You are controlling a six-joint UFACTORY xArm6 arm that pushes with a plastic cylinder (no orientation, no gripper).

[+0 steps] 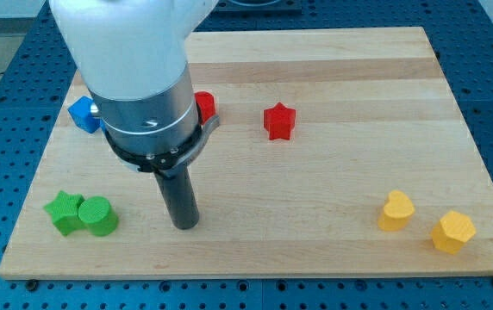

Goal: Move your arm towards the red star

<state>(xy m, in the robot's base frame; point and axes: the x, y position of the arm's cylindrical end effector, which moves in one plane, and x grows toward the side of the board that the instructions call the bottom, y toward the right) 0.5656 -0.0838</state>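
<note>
Dark and straight, my tip (184,226) sits on the wooden tabletop (333,224) with nothing against it; this rod has no fingers to open or close, so it holds nothing. Nearest, at nine o'clock, are a green cylinder (98,215) and a green star (64,213). From my tip the red star (278,121) lies well apart at about one o'clock, bare wood between. Another red block (204,106) peeks out behind my arm.

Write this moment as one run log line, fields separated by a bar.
goal: red star | my tip: toward the view's lower left of it, apart | nearest: green cylinder, at the tip's left, beside green star | contact: none
</note>
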